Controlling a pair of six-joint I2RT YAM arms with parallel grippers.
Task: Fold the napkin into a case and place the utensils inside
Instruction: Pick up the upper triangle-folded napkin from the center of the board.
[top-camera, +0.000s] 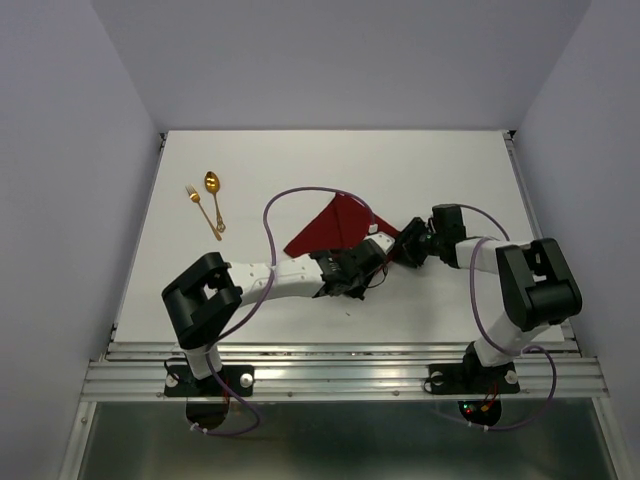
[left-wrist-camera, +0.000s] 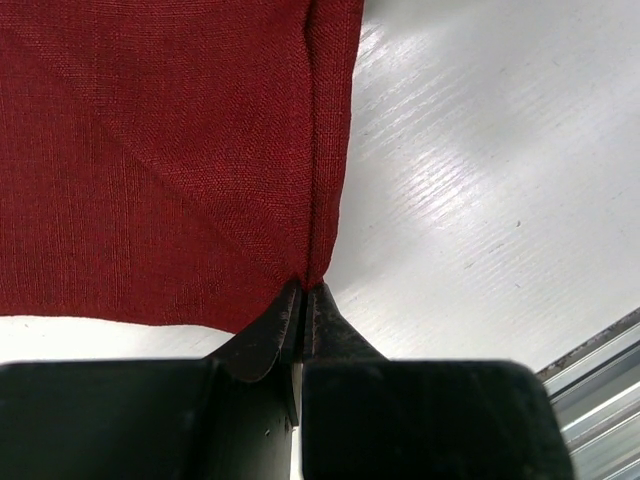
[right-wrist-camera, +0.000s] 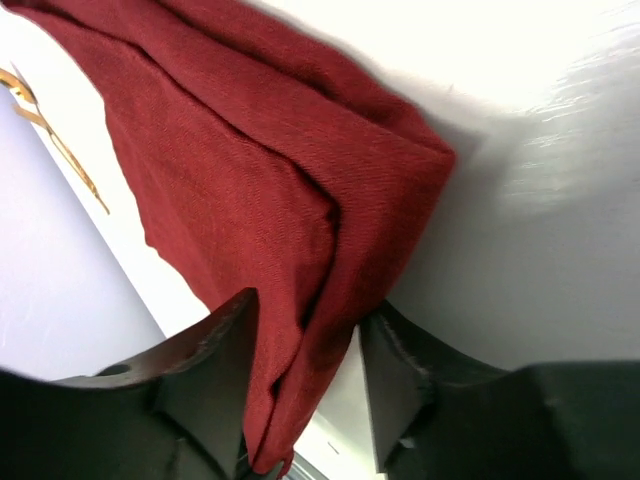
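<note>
A dark red, plain cloth napkin (top-camera: 335, 228) is lying partly folded near the middle of the white table (top-camera: 460, 180), with one corner pointing toward the far side. The left gripper (left-wrist-camera: 305, 295) is reaching in from the near left. Its fingers are pressed together, pinching the napkin's near edge right where a folded seam is ending. The right gripper (right-wrist-camera: 308, 320) is sitting at the napkin's right side, its fingers (right-wrist-camera: 215, 350) standing apart and straddling a bunched fold of the cloth. A small gold spoon (top-camera: 212, 188) and a small gold fork (top-camera: 203, 210) are lying side by side at the far left, well apart from the napkin.
</note>
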